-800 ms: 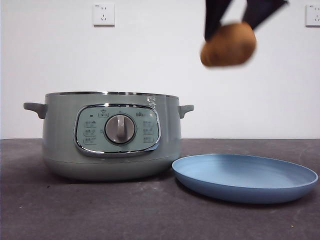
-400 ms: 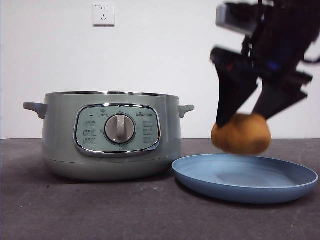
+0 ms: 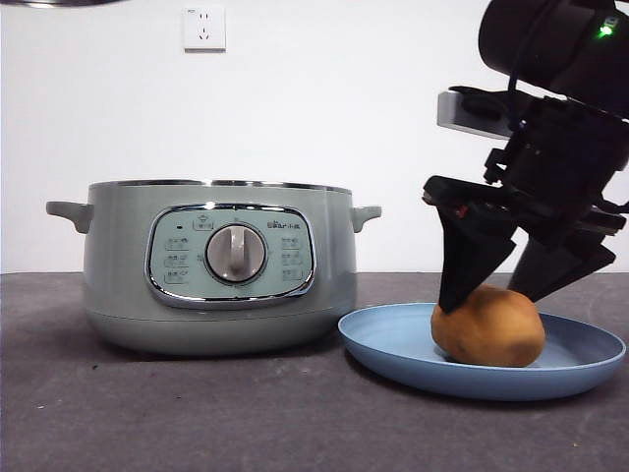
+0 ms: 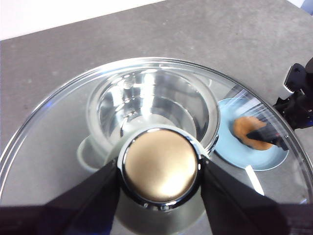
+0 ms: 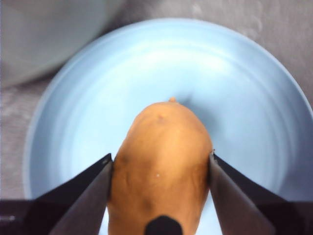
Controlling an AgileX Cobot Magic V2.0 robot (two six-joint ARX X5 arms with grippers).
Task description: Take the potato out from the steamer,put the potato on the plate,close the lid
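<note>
The golden-brown potato (image 3: pixel 488 326) (image 5: pixel 161 152) rests on the light-blue plate (image 3: pixel 393 346) (image 5: pixel 234 73), right of the sage-green steamer (image 3: pixel 118 256). My right gripper (image 3: pixel 482 301) (image 5: pixel 161 164) reaches down from above, its two black jaws pressed against the potato's sides, shut on it. My left gripper (image 4: pixel 160 169) is shut on the round knob (image 4: pixel 160 165) of the glass lid (image 4: pixel 49 147), holding it high over the open steamer (image 4: pixel 151 105). In the front view only a sliver of the lid's rim (image 3: pixel 59 3) shows at the top left corner.
The steamer's control panel and silver dial (image 3: pixel 236 254) face the front camera. A dark grey tabletop (image 3: pixel 197 413) spreads in front of pot and plate. A white wall with a socket (image 3: pixel 203 28) stands behind.
My right gripper has come down and to the right with the potato, from high in the air until the potato lies on the plate. The steamer and plate have not moved.
</note>
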